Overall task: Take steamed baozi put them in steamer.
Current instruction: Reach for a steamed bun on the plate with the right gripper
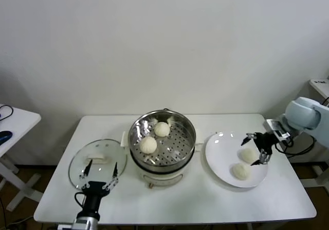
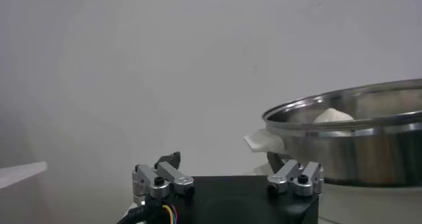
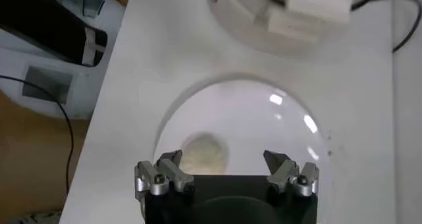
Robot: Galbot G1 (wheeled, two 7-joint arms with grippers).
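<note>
Wall-backed steamer, rim-hidden baozi

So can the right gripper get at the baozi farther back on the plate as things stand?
Probably yes. The right gripper hangs open just above that baozi on the plate, and nothing lies between them; the other plate baozi sits apart, nearer the robot.

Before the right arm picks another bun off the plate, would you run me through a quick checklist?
1. Right gripper open: ok, jaws spread.
2. Right gripper over a bun: ok, above the farther baozi on the plate.
3. Second plate baozi clear of the fingers: ok, it lies apart.
4. Steamer uncovered: ok, glass lid lies on the table beside it.
5. Room in the tray: ok, two baozi sit toward one side.
6. Left gripper out of the way: ok, open, near the lid.
</note>
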